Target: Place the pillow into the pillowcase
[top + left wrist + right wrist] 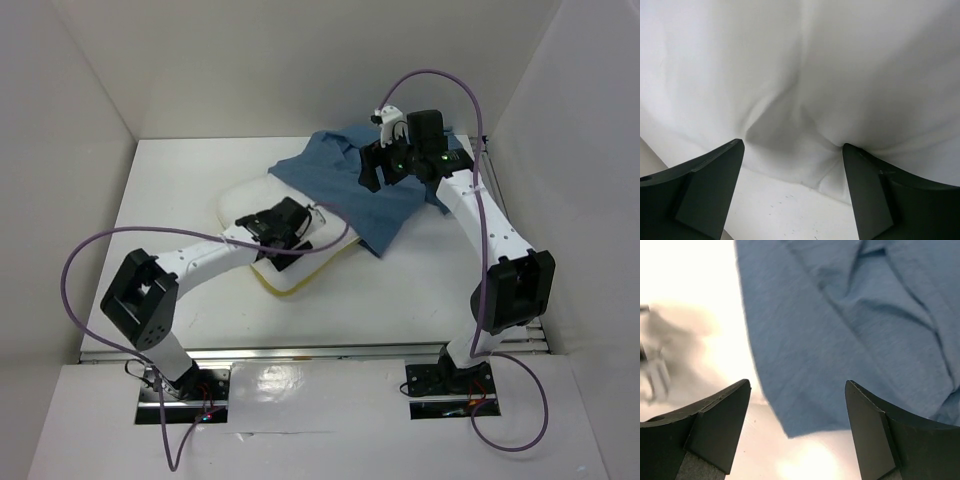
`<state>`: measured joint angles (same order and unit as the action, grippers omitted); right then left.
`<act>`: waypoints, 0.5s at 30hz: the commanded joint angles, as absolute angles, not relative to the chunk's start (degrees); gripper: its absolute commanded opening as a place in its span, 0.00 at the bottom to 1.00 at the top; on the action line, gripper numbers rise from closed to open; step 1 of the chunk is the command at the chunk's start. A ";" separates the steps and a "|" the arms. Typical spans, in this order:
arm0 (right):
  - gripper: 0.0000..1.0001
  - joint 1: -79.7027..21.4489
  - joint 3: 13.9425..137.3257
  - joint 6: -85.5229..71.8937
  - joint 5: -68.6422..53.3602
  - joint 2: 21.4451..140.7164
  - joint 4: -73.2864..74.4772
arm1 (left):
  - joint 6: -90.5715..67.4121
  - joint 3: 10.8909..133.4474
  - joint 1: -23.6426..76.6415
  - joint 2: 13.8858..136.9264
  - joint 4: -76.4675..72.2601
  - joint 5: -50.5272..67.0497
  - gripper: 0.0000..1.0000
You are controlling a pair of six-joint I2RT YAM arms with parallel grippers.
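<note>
Left gripper [792, 147]: jaws wide apart, holding nothing, low over creased pale cloth of pillow [243, 203]; contact not clear. Right gripper [797, 385]: spread wide too, empty, above an edge of pillowcase [345, 185]. Pillow flat on white table [430, 290], left of centre, yellow piping along near edge, mostly uncovered. Pillowcase rumpled toward far right, overlapping pillow's right end. Purple cables [75, 270] looping off both arms.

Left pincer [792, 144] and right pincer [797, 382] both gape.

Overhead wide — right wrist close, perhaps downward, sharing pillowcase [850, 330].
</note>
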<state>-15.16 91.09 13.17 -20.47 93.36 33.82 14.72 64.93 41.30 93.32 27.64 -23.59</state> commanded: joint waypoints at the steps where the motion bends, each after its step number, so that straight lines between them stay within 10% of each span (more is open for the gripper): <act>1: 0.84 -15.82 93.25 13.71 -21.62 92.72 33.66 | 11.16 70.66 36.92 93.70 27.42 -24.01 0.95; 15: 0.84 -17.49 92.55 14.33 -22.23 92.72 33.66 | 21.09 74.55 39.63 79.47 46.42 5.64 0.99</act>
